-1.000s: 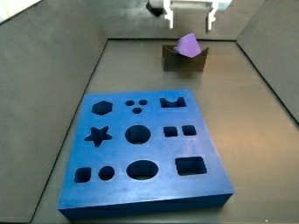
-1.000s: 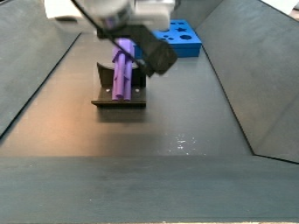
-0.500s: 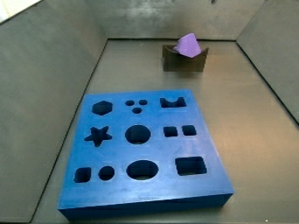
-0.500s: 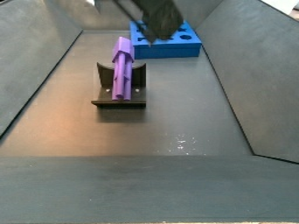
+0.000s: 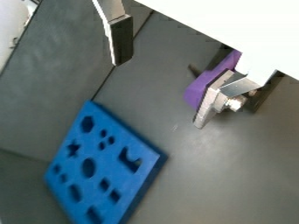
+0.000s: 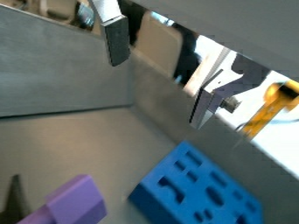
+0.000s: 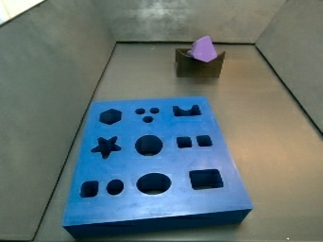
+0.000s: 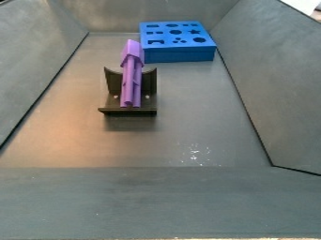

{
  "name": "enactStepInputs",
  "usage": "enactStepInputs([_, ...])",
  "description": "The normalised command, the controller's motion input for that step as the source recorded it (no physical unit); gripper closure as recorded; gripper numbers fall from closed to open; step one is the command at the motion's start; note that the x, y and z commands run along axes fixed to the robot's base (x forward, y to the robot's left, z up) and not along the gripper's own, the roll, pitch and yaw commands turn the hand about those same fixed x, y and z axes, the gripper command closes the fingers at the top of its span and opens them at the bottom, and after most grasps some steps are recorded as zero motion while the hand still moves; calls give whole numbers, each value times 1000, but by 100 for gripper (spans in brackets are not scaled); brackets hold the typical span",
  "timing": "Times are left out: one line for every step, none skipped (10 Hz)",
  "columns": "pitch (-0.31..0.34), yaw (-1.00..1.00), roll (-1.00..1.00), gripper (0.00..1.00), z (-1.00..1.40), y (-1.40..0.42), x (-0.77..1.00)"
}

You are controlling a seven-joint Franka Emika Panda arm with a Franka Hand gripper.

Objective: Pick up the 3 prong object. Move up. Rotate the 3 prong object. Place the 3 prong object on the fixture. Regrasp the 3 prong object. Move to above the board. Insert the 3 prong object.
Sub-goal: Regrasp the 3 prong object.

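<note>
The 3 prong object (image 8: 131, 68) rests in the notch of the fixture (image 8: 128, 96), leaning upright with its long purple body tilted back against the fixture's raised part; in a side view (image 7: 202, 47) it shows as a pointed purple shape standing out of the dark block (image 7: 198, 64) at the far end of the floor. Nothing grips it. The fixture stands on the dark floor, well apart from the board (image 7: 157, 166), which lies flat nearer the camera in that side view, with its star, hexagon, round and square holes all open. From the opposite side view the board (image 8: 175, 41) lies at the far end, beyond the fixture. The gripper (image 5: 167, 72) is out of both side views and shows only in the wrist views, raised clear of the floor, with its fingers (image 5: 118, 37) spread wide and nothing between them. In a wrist view the purple piece (image 5: 215, 80) shows partly behind a silver finger plate, and the board (image 5: 100, 171) lies flat below on the floor. In a wrist view the gripper (image 6: 160, 76) hangs above the purple piece (image 6: 73, 203) and the board (image 6: 195, 192), which lie side by side and apart.
</note>
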Motion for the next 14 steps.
enactStepInputs([38, 10, 1000, 0, 57, -71, -16])
enactStepInputs([35, 10, 1000, 0, 36, -60, -17])
enactStepInputs([34, 10, 1000, 0, 29, -56, -22])
enactStepInputs([28, 10, 1000, 0, 22, -31, -28])
enactStepInputs([26, 10, 1000, 0, 20, -25, -29])
enactStepInputs([21, 11, 1000, 0, 9, -27, -25])
enactStepInputs([18, 11, 1000, 0, 8, -21, -19])
enactStepInputs([14, 13, 1000, 0, 12, -19, -16])
enactStepInputs([12, 14, 1000, 0, 13, -17, -11])
enactStepInputs([10, 15, 1000, 0, 11, -20, -6])
enactStepInputs([11, 17, 1000, 0, 13, -16, -4])
enactStepInputs([17, 18, 1000, 0, 11, -18, -3])
enactStepInputs([23, 20, 1000, 0, 11, -19, 3])
enactStepInputs([32, 23, 1000, 0, 3, -20, 22])
